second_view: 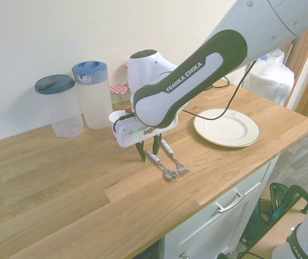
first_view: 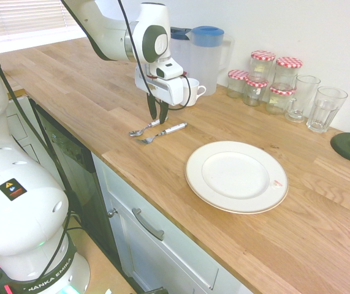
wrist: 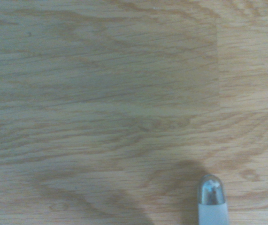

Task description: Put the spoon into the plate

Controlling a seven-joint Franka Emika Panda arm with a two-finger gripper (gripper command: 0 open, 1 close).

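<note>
1 spoon (second_view: pixel 170 174): handle (second_view: pixel 154 157) between the hand's (second_view: pixel 150 157) fingers (second_view: pixel 141 150).

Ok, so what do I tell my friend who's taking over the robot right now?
Gripper: open, fingers apart, low at the handle end of the spoon. No grip yet.
Spoon: on the counter, beside the fork. The fork is the one nearer the plate; leave it.
Done: gripper is down at the spoon.
Left: grip the spoon, lift it, put it in the plate, let go.
</note>
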